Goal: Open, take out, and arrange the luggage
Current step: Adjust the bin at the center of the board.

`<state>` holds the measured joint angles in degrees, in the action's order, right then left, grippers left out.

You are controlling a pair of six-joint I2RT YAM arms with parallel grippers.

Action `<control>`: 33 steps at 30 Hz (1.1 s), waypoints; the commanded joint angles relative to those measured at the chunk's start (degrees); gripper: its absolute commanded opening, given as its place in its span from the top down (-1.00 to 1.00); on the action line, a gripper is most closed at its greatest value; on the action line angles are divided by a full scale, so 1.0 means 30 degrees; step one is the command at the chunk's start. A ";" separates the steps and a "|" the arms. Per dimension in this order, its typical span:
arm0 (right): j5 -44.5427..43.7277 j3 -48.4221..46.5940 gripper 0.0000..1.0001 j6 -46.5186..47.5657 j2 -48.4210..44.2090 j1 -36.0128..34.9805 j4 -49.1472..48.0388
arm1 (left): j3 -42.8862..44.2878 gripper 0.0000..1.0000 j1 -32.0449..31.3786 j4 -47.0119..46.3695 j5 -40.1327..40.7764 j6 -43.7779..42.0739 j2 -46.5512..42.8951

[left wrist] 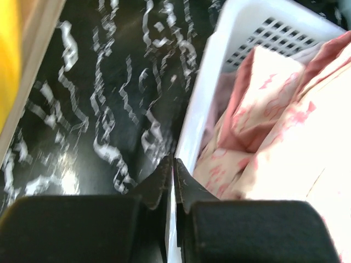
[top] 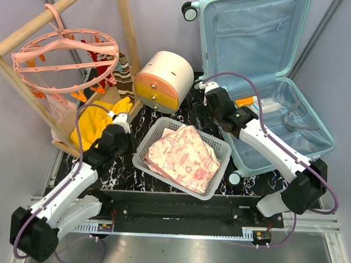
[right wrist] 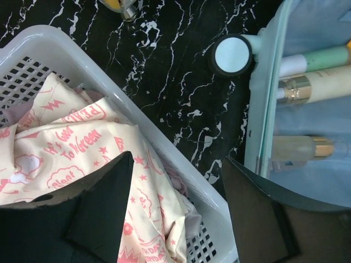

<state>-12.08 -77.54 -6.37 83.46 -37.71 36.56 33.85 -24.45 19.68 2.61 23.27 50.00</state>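
A cloth (right wrist: pixel 82 145) printed "It's Good To Dream" is held in the basket (left wrist: pixel 211 76), whose rim is near the shut left gripper (left wrist: pixel 173 183), bottles (right wrist: pixel 315 82) are kept in the luggage (top: pixel 252 33), and the right gripper (right wrist: pixel 178 159) is spread.

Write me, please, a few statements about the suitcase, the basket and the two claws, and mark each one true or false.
1. The suitcase is zipped shut. False: it is wide open.
2. The white basket holds cream-and-pink printed cloth. True.
3. The left claw hangs open above the cloth. False: it is shut near the white basket's rim.
4. The right claw is open, near the basket's edge on the suitcase side. True.
5. Nothing lies inside the suitcase. False: bottles lie in it.
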 commanded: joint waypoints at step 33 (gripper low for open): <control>0.5606 -0.4418 -0.49 -0.0015 0.3672 0.2552 -0.1199 | 0.6035 0.25 -0.0025 -0.2868 -0.3622 -0.2951 0.9761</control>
<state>2.83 -88.73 -7.22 93.95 -30.52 34.30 53.43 -24.45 13.67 -4.03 17.19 81.82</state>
